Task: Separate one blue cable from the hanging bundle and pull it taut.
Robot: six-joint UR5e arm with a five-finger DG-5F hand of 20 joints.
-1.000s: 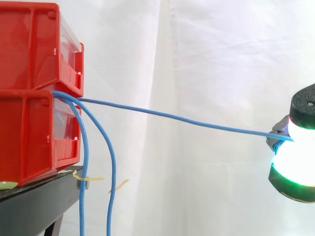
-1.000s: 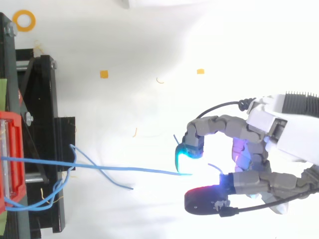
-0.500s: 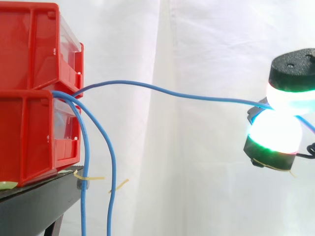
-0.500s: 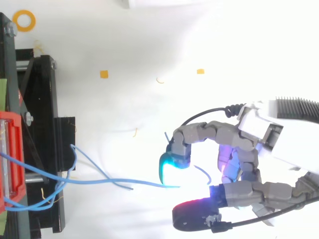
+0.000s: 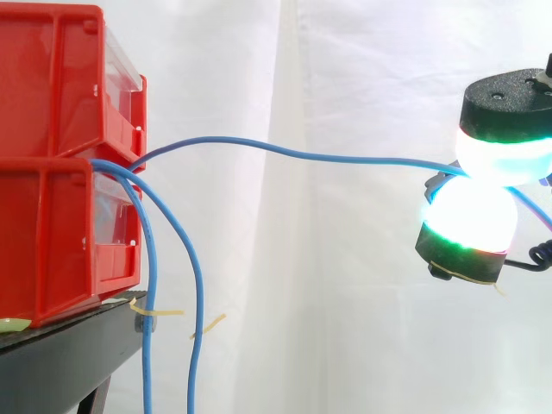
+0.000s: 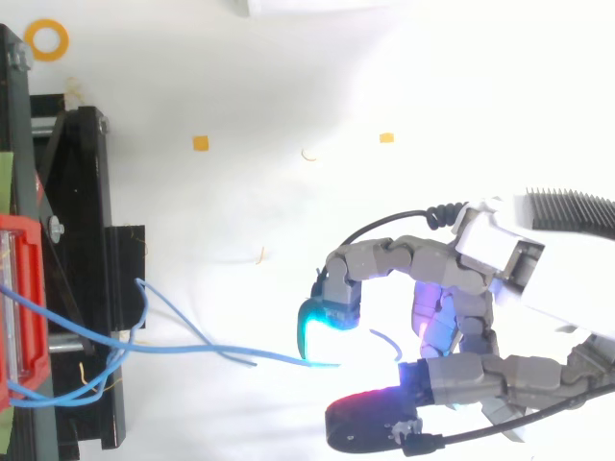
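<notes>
— What could you not make out?

— The exact spot of contact. My glowing pads [image 5: 473, 214] shone so brightly that the last stretch of the thin blue cable [image 5: 302, 156] vanished in the glare, in the side view and from above alike. The cable's root was hidden too, because it slipped out of sight between the stacked red plastic bins [image 5: 52, 155]. The other cables of the hanging bundle [image 5: 147, 285] were cut off by the bottom edge of the side view, so I could not see their ends. My arm ran out at the right edge.

— And your hand [image 6: 452, 312]?

— It was closed in a pinch on that one cable. Curled fingers met tip to tip, one pad above the other (cyan-white over white with a green and red rim), and the cable ran into the seam between them. From above, it reached the gap between the cyan tip and the dark one with the red glow.

— Where did the cable lie?

— It left the bins at their front corner and rose in a shallow arch. Then it ran nearly level across the white curtain [image 5: 345, 285] to my pads, apart from the bundle, which hung down beside the black stand [image 5: 60, 358]. It bowed rather than ran straight.
</notes>
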